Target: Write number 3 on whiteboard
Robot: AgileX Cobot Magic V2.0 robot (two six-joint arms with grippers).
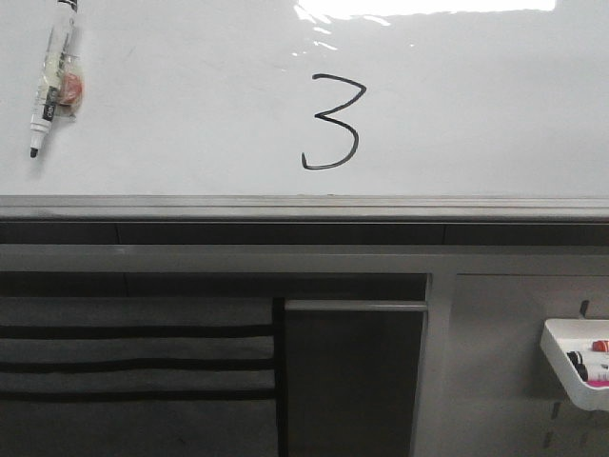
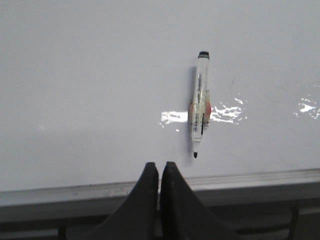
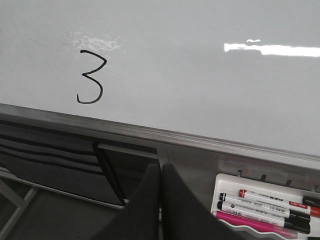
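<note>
A thin black hand-drawn number 3 (image 1: 333, 122) stands on the glossy whiteboard (image 1: 476, 105); it also shows in the right wrist view (image 3: 91, 76). A black-tipped marker (image 1: 53, 76) sticks to the board at the far left, uncapped tip down, also in the left wrist view (image 2: 200, 102). My left gripper (image 2: 159, 167) is shut and empty, below and to the left of the marker, at the board's grey rail. My right gripper (image 3: 161, 170) is shut and empty, below the rail, right of the 3. Neither gripper shows in the front view.
A grey metal rail (image 1: 304, 207) runs under the board. A white tray (image 1: 577, 362) with several markers (image 3: 270, 204) hangs on the grey panel at lower right. Dark slotted pockets (image 1: 133, 352) and a dark panel (image 1: 352, 381) sit below the rail.
</note>
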